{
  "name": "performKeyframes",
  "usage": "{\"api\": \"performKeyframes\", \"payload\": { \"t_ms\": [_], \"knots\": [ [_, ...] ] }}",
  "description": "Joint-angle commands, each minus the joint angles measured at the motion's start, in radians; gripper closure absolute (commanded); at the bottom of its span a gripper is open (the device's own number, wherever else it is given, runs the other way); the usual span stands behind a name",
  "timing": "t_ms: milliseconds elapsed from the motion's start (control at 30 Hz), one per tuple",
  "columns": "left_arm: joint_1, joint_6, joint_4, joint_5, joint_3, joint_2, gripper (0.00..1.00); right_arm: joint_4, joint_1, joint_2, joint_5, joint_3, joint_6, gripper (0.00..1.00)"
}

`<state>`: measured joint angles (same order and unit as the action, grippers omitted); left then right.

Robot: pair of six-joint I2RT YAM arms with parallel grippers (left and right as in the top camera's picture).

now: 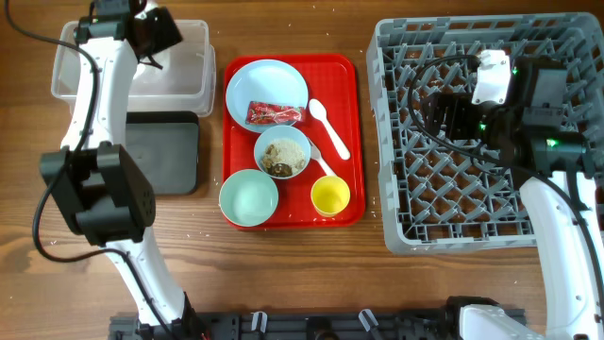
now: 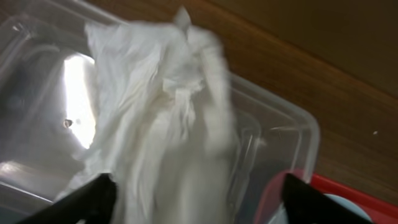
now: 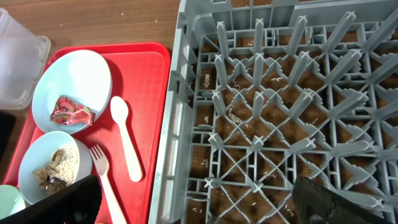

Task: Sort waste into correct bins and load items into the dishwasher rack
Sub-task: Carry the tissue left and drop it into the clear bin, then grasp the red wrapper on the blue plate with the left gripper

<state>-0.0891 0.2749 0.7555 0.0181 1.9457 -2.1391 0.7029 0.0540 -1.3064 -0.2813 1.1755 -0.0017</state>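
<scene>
My left gripper (image 1: 156, 33) hangs over the clear plastic tub (image 1: 189, 85), fingers wide apart (image 2: 199, 202). The crumpled white napkin (image 2: 155, 93) is blurred between and below them, inside the tub (image 2: 292, 124). The red wrapper (image 1: 275, 114) lies on the light blue plate (image 1: 267, 80). The light blue bowl (image 1: 283, 153) holds rice and brown scraps. The mint-green bowl (image 1: 248, 198), yellow cup (image 1: 330, 195), white spoon (image 1: 328, 127) and fork (image 1: 326, 168) are on the red tray. My right gripper (image 1: 439, 118) is open and empty above the grey rack (image 1: 396, 142), as the right wrist view (image 3: 199, 205) shows.
The shallow black tray (image 1: 165, 151) sits just in front of the clear tub. The red serving tray (image 1: 349, 76) lies between the bins and the rack. Loose rice grains lie on the wood under the rack grid (image 3: 261, 155).
</scene>
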Motion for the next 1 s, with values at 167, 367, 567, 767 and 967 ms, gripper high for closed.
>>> {"api": "performKeyframes", "payload": {
  "t_ms": [167,367,567,767,967],
  "knots": [
    [0.124,-0.376,0.057,-0.203,-0.001,0.131,0.0,-0.001,-0.002,-0.012,-0.02,0.014,0.005,0.0],
    [0.352,-0.74,0.268,-0.23,-0.003,0.019,0.06,0.002,-0.002,-0.012,-0.02,0.014,0.006,0.0],
    [0.378,-0.863,0.335,-0.23,-0.004,-0.111,0.09,0.011,-0.002,-0.012,-0.02,0.014,0.005,0.0],
    [0.373,-0.926,0.288,-0.226,-0.005,-0.201,0.12,0.017,-0.002,-0.012,-0.02,0.014,0.005,0.0],
    [0.361,-0.925,0.201,-0.227,-0.005,-0.23,0.16,0.017,-0.002,-0.012,-0.02,0.014,0.005,0.0]
  ]
}}
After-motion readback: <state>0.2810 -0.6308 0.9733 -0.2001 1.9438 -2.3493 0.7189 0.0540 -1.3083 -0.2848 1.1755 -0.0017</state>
